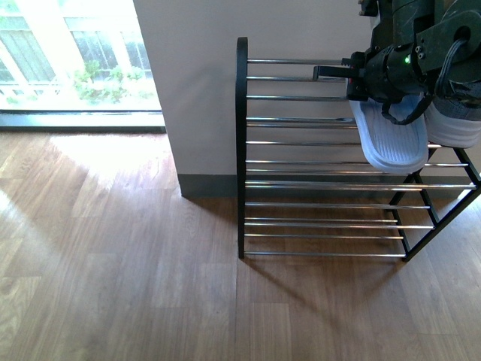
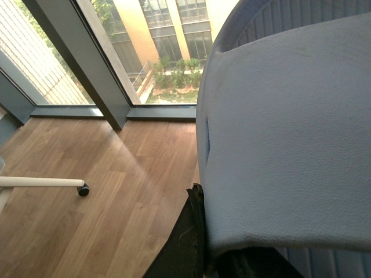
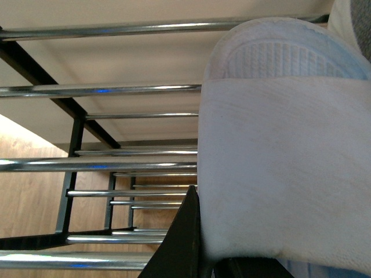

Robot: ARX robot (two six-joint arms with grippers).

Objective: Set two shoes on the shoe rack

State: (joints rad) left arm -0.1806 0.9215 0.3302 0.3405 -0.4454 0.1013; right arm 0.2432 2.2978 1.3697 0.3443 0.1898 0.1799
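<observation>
The shoe rack (image 1: 323, 162), a black frame with chrome rods, stands against the wall. My right arm is over its top right end. A pale blue slide (image 1: 391, 139) hangs heel down from my right gripper, in front of the upper rods. My left gripper (image 1: 367, 81) is shut on a slide's strap (image 2: 290, 145), with window and floor behind it. My right gripper (image 1: 421, 86) is shut on a slide's strap (image 3: 284, 174), above the rack's rods (image 3: 116, 162). A grey sneaker with a white sole (image 1: 455, 120) sits at the rack's top right and also shows in the right wrist view (image 3: 359, 14).
A white wall (image 1: 195, 83) stands behind the rack, with a bright floor-length window (image 1: 75, 60) to its left. Wood floor (image 1: 113, 263) spreads in front. A chair leg with a castor (image 2: 58, 183) shows in the left wrist view.
</observation>
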